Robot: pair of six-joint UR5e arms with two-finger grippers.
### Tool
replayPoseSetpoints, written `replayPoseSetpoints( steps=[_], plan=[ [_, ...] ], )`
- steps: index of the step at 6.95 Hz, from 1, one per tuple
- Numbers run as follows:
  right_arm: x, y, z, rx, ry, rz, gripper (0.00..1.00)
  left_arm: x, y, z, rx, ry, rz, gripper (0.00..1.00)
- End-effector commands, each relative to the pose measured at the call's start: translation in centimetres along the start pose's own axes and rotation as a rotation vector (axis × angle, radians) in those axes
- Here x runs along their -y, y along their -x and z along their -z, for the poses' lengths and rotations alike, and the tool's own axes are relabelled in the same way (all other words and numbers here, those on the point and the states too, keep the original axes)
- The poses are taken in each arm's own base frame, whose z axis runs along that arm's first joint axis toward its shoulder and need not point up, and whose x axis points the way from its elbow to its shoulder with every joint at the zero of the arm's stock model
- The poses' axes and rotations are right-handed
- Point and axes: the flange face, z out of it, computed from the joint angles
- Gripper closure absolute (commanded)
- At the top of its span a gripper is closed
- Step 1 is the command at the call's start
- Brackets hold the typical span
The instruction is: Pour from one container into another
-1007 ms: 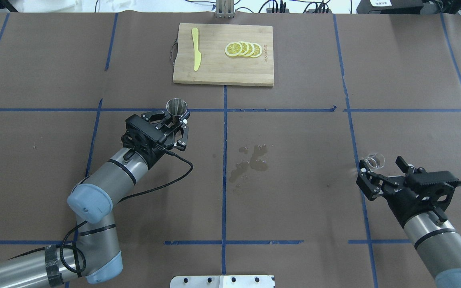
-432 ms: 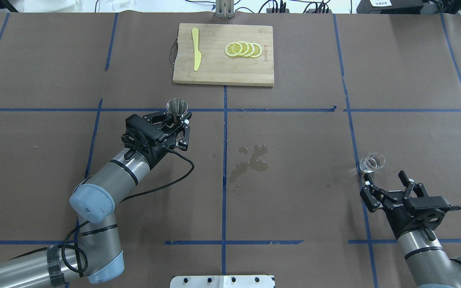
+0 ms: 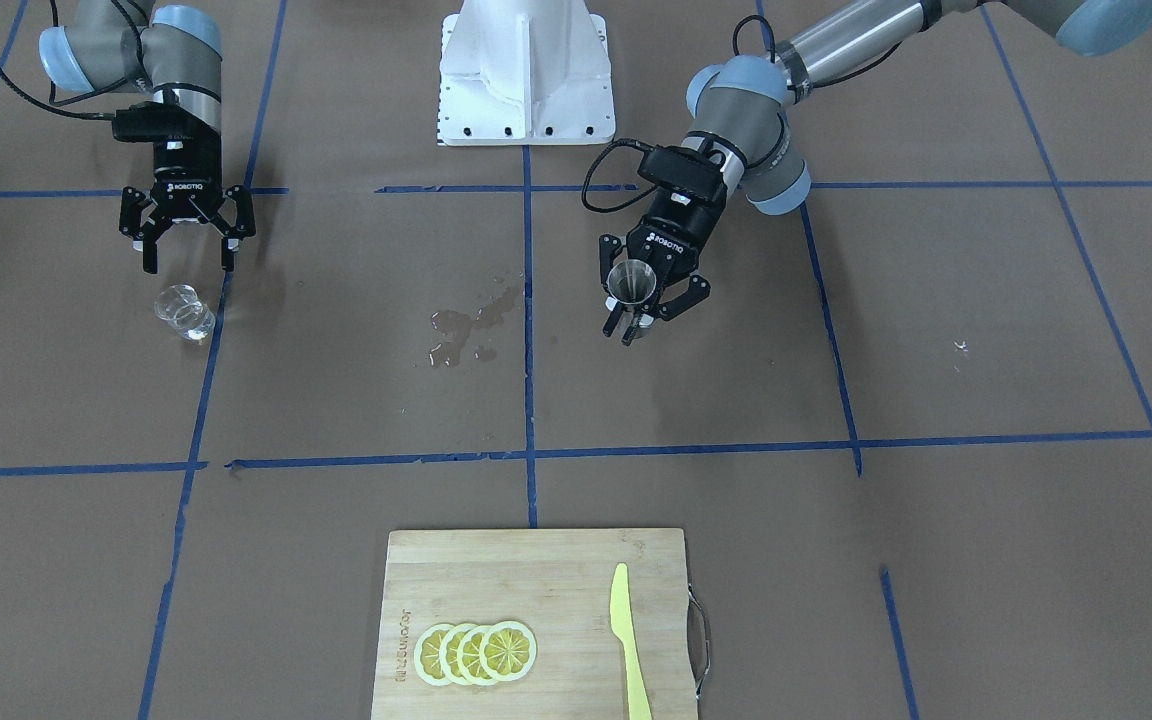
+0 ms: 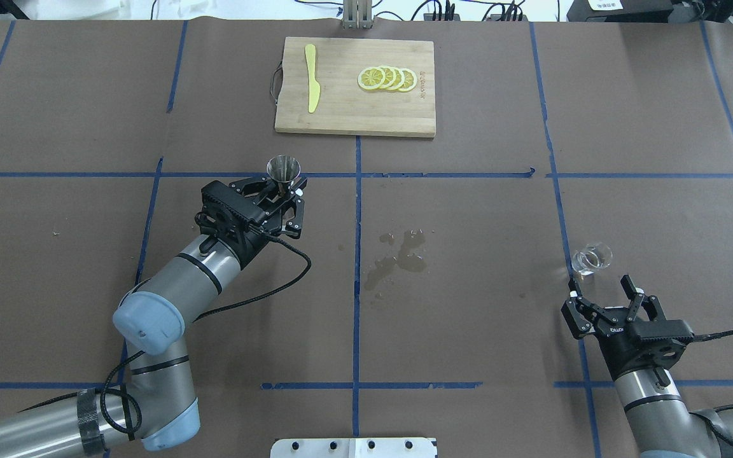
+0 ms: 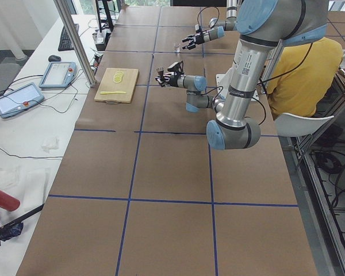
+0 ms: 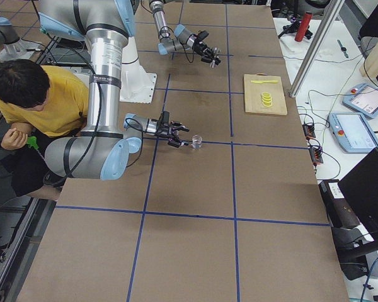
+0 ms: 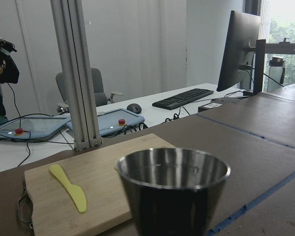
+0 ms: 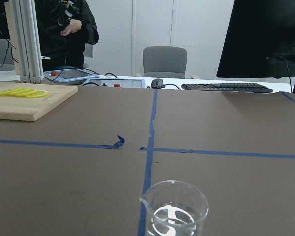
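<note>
The steel jigger (image 4: pixel 283 169) stands upright in my left gripper (image 4: pixel 282 189), whose fingers are shut on its narrow waist. The front view shows the jigger (image 3: pixel 631 283) in the left gripper (image 3: pixel 648 312) right of centre. Its open rim is in the lower middle of the left wrist view (image 7: pixel 172 169). The clear glass cup (image 4: pixel 592 257) stands upright on the table by a blue tape line. My right gripper (image 4: pixel 600 291) is open, a short way behind the cup and apart from it. The cup (image 8: pixel 174 209) sits low in the right wrist view, and the front view has the cup (image 3: pixel 183 310) below the right gripper (image 3: pixel 188 264).
A wooden cutting board (image 4: pixel 341 114) at the far middle carries lemon slices (image 4: pixel 387 78) and a yellow plastic knife (image 4: pixel 311 77). A wet spill (image 4: pixel 397 254) marks the paper at the table's centre. The robot base plate (image 4: pixel 354 447) sits at the near edge.
My right gripper has come down toward the table, behind the glass cup, which stays standing on the table. The left gripper with the jigger has barely shifted.
</note>
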Motion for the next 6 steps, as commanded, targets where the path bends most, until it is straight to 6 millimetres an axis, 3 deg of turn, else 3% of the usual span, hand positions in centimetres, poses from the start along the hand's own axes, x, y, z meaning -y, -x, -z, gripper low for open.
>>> replayPoseSetpoints(
  steps=[1,3,6],
  plan=[
    [-0.5,-0.1,-0.1,-0.002,-0.002,0.006,0.04,0.0,0.0,0.0,0.001,-0.001,0.002,1.00],
    [-1.5,-0.5,-0.5,-0.008,0.001,0.025,0.02,0.0,0.0,0.0,0.001,-0.001,0.002,1.00],
    [-1.6,-0.6,-0.6,-0.011,0.005,0.026,0.02,0.0,0.0,0.0,0.003,-0.001,-0.001,1.00]
  ],
)
